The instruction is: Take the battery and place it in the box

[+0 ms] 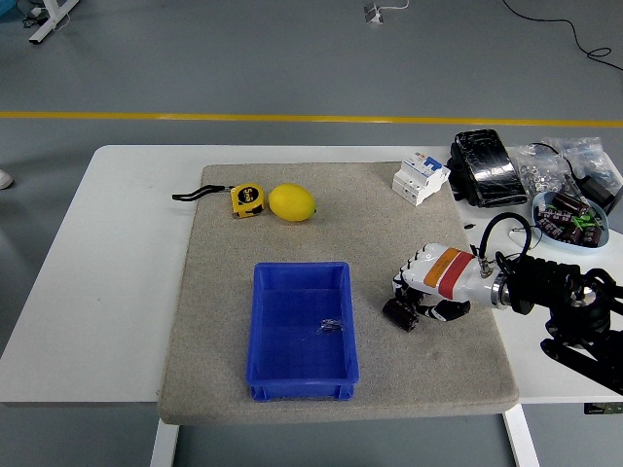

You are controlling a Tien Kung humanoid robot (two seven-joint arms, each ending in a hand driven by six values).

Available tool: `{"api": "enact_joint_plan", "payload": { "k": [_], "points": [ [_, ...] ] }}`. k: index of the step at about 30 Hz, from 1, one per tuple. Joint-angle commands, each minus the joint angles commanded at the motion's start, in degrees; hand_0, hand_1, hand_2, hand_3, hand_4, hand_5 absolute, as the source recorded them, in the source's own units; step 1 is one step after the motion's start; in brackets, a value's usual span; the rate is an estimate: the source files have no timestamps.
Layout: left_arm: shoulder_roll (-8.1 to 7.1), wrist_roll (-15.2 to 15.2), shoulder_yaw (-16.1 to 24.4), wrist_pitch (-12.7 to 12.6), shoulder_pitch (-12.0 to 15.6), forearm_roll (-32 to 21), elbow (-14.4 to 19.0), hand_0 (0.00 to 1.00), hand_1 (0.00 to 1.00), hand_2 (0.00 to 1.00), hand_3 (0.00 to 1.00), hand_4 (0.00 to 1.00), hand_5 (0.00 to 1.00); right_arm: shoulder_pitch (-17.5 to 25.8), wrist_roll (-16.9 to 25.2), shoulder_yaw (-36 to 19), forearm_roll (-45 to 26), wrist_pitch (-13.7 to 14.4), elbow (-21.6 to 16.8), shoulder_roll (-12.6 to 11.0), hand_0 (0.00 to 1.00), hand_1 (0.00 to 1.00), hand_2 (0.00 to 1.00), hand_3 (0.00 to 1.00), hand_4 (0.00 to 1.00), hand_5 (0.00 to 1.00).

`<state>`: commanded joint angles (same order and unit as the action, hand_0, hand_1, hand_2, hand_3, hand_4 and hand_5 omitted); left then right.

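Note:
A small black cylindrical battery (399, 314) lies on the grey mat to the right of the blue box (301, 329). My right hand (421, 297) comes in from the right, its fingers curled down over the battery and touching it. Whether the battery is lifted off the mat I cannot tell. The blue box is open-topped and holds a small dark item (331, 326) near its middle. The left arm is out of view.
A yellow tape measure (247, 199) and a lemon (291, 202) lie at the mat's back left. A white circuit breaker (421, 178), a black pouch (487, 167), plastic bags (555, 161) and a bowl of parts (570, 218) stand at the back right.

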<state>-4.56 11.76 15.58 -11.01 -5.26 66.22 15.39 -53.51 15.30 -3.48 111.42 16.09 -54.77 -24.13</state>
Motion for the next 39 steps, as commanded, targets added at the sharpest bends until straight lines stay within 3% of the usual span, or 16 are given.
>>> {"api": "enact_joint_plan", "payload": {
  "k": [21, 39],
  "points": [
    [-0.27, 0.2, 0.5, 0.1, 0.5, 0.9, -0.1, 0.737, 0.733, 0.779, 0.684, 0.703, 0.708, 0.3, -1.1, -3.8, 1.1, -0.2, -4.8, -2.2, 0.546, 0.528, 0.553, 0.479, 0.592, 0.054],
    [-0.7, 0.6, 1.1, 0.4, 1.1, 1.9, -0.2, 0.739, 0.732, 0.778, 0.687, 0.705, 0.71, -1.6, -4.8, -9.0, 4.4, -0.2, -17.6, -2.5, 0.573, 0.527, 0.555, 0.48, 0.598, 0.074]
  ]
}}
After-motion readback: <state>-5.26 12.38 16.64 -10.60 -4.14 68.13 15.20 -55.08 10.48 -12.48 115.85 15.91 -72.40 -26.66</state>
